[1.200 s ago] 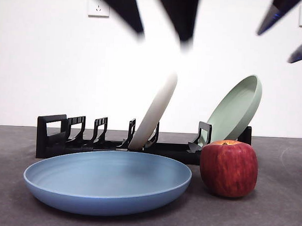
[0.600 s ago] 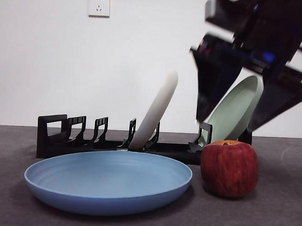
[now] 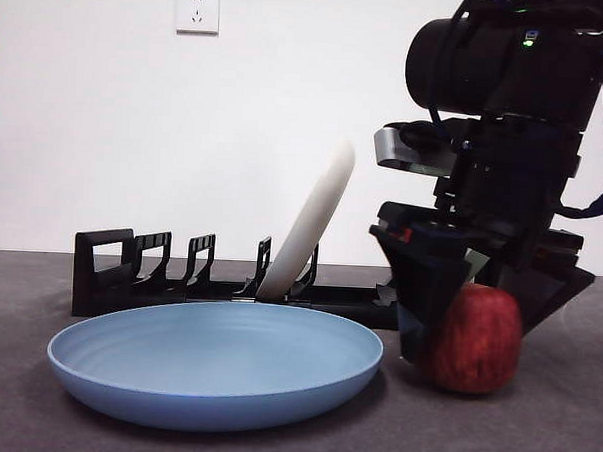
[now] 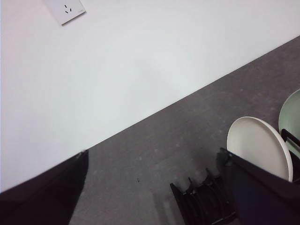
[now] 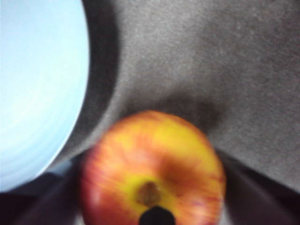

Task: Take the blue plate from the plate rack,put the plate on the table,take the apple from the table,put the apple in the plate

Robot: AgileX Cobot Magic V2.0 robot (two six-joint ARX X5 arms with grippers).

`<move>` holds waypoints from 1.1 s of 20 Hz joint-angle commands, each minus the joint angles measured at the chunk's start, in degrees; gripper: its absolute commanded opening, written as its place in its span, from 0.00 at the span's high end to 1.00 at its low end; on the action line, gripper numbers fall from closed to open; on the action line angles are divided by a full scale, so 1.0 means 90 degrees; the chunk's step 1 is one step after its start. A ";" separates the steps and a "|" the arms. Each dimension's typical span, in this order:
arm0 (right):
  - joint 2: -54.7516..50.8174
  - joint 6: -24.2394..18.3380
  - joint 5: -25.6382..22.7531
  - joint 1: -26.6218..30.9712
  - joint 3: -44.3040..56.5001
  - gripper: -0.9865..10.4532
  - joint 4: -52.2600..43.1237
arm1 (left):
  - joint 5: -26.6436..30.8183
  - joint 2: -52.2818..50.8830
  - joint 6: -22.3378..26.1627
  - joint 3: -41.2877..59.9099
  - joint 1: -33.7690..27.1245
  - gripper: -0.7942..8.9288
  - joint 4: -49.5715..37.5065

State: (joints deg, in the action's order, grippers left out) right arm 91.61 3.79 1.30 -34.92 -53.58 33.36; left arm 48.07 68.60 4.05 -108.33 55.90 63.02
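The blue plate (image 3: 215,367) lies flat on the table (image 3: 33,414) in front of the plate rack (image 3: 109,273). To its right stands the red apple (image 3: 482,339), upright, its yellowish stem dimple facing the right wrist camera (image 5: 150,159). My right gripper (image 3: 477,334) has come down over the apple, open, one jaw on each side of it; I cannot tell whether they touch it. The right wrist view also shows the plate's rim (image 5: 37,84) beside the apple. My left gripper (image 4: 154,197) hangs high above the rack, open and holding nothing.
A cream-white plate (image 3: 311,226) leans in a middle slot of the rack. A pale green plate (image 4: 290,117) stands further along it, hidden by the arm in the front view. A white wall rises behind the table.
The right arm has dropped from the top right down onto the apple, its jaws now straddling it. The other arm has left the front view. The plate has not moved; the apple has shifted slightly to the right.
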 commanded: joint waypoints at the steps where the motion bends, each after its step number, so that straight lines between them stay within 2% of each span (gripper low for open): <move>1: -0.0034 -0.0024 -0.0019 -0.0005 -0.0024 0.92 -0.0010 | 0.0034 -0.0012 0.0005 0.0017 -0.0022 0.44 0.0029; 3: -0.0216 -0.0015 -0.0017 -0.0010 -0.0095 0.92 0.0075 | 0.0032 -0.0012 0.0005 0.0017 -0.0022 0.44 0.0029; 5: -0.0532 0.0192 0.0034 -0.0019 -0.0359 0.92 0.0364 | 0.0034 -0.0012 0.0007 0.0017 -0.0022 0.44 0.0027; 9: -0.0857 0.0265 0.0831 -0.0311 -0.1292 0.92 0.0566 | 0.0136 -0.0012 0.0056 0.0017 -0.0148 0.44 -0.0070; 10: -0.0780 0.0267 0.0867 -0.0457 -0.1571 0.92 0.0551 | 0.0236 -0.0012 0.0080 0.0017 -0.0248 0.44 -0.0114; 17: 0.0670 0.0262 0.0784 -0.1348 -0.2873 0.92 0.0517 | 0.0313 -0.0012 0.0245 0.0017 -0.1297 0.44 -0.0216; 20: 0.1287 0.0260 0.0362 -0.1540 -0.2960 0.92 0.0486 | 0.0301 -0.0012 0.0248 0.0017 -0.1785 0.44 -0.0175; 22: 0.1656 0.0255 0.0311 -0.1588 -0.2960 0.92 0.0512 | 0.0287 -0.0012 0.0248 0.0017 -0.2050 0.44 -0.0136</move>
State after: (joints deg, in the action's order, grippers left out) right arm 105.93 5.76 4.32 -49.12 -80.05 38.11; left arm 50.50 68.60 5.96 -108.33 37.82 61.84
